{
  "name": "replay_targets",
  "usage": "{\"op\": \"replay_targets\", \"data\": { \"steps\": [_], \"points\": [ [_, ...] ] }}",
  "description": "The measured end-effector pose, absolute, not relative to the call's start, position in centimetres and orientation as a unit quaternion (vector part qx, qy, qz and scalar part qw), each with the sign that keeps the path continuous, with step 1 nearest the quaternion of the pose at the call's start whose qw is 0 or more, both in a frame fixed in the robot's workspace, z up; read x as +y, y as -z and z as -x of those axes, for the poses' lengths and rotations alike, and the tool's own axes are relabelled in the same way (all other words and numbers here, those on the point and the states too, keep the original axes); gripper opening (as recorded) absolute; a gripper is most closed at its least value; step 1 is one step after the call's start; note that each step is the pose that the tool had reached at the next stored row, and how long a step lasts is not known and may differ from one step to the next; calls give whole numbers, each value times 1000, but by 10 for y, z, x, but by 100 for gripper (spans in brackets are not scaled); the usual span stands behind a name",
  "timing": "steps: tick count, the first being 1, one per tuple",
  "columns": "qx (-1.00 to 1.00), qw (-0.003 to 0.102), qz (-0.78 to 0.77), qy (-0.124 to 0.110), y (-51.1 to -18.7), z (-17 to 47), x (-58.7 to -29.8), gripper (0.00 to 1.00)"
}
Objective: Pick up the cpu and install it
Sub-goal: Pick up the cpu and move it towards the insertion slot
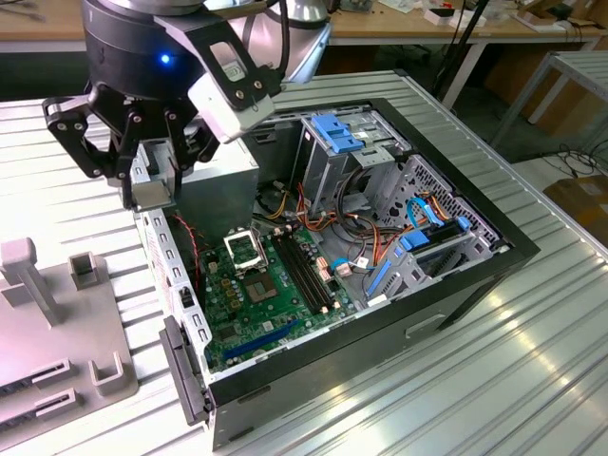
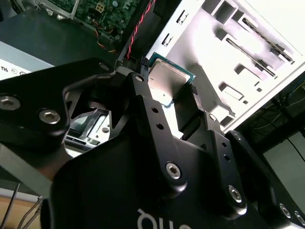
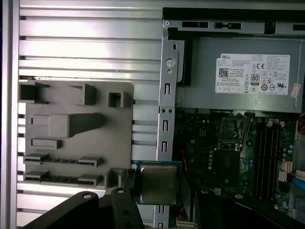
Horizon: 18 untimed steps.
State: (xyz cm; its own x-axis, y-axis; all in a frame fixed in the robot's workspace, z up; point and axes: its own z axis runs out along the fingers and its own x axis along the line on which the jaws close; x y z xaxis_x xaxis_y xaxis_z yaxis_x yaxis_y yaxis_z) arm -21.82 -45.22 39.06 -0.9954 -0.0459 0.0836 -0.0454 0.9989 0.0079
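Pincer (image 2: 166, 87) — cpu (image 2: 167, 80) tight between its jaws

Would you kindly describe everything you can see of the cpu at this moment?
The cpu is a small, thin square chip with a flat silver-grey metal top on a green-edged base. It is clamped by two opposite edges in the end effector, held in the air near the side wall of the open computer case, not yet in the socket.
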Motion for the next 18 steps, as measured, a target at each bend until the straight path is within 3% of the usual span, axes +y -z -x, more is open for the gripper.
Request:
{"op": "replay_targets", "data": {
  "steps": [18],
  "points": [
    [-999,42,-23,3,-391,209,-452,47]
  ]
}}
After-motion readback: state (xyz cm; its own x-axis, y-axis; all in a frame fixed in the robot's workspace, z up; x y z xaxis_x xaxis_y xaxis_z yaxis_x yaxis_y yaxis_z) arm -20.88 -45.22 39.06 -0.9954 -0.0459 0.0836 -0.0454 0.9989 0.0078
